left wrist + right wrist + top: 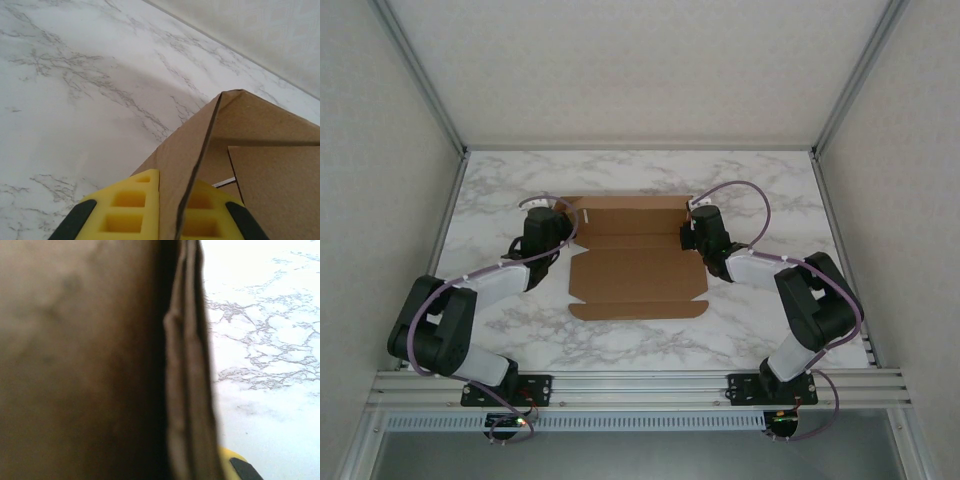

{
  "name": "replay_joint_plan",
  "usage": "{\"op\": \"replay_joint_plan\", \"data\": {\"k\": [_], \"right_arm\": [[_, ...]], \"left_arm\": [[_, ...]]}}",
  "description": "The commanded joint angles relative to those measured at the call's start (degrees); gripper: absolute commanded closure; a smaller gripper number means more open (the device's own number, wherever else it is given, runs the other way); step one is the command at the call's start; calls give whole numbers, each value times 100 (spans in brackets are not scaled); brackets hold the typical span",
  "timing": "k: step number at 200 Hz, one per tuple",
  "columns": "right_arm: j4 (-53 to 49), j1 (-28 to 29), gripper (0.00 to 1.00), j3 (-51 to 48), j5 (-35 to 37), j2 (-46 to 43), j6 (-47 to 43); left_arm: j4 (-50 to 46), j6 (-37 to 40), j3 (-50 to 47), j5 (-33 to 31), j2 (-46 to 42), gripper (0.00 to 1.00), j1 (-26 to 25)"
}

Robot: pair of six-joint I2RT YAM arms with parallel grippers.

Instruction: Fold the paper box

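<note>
Flat brown die-cut cardboard paper box [638, 262] on white marble counter [510, 195]; left gripper [172, 202], right gripper [692, 236] jaws pinching raised side flaps; rest unfolded

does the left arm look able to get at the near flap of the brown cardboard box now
Probably, once it lets go: the left hand is shut on a raised side flap of the brown cardboard box. The near flap lies flat, uncovered, on the marble table.

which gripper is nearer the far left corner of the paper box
Left. The left gripper clamps the paper box at its left flap beside that corner; the right gripper clamps the opposite, right edge.
</note>
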Motion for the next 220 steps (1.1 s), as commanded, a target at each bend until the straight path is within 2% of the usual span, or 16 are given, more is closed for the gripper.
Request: {"op": "replay_joint_plan", "data": {"k": [1,37,66,86,117,138,171,189,220], "right_arm": [[-628,27,100,18,-50,43,-60],[-682,-20,100,76,-73,31,-104],[-714,-81,100,96,-90,41,-78],[-723,-79,100,96,-113,42,-87],[-700,-78,100,92,-182,43,-112],[-705,-74,100,93,-205,39,-124],[-689,-79,100,51,-222,-15,-110],[-702,-76,100,43,-240,-22,-98],[-706,-73,100,70,-238,44,-13]], "left_arm": [[-314,-23,340,-226,-115,90,-49],[-1211,345,389,122,-600,60,132],[-1878,285,265,111,-1070,47,231],[-2163,240,136,126,-1641,39,505],[-1974,238,-3,469,-2489,38,1004],[-1674,171,-3,581,-2548,39,1229],[-1439,-55,395,762,-1498,41,1700],[-1185,-213,649,1266,-686,42,1875],[-896,-390,1037,2294,383,47,1768]]}}
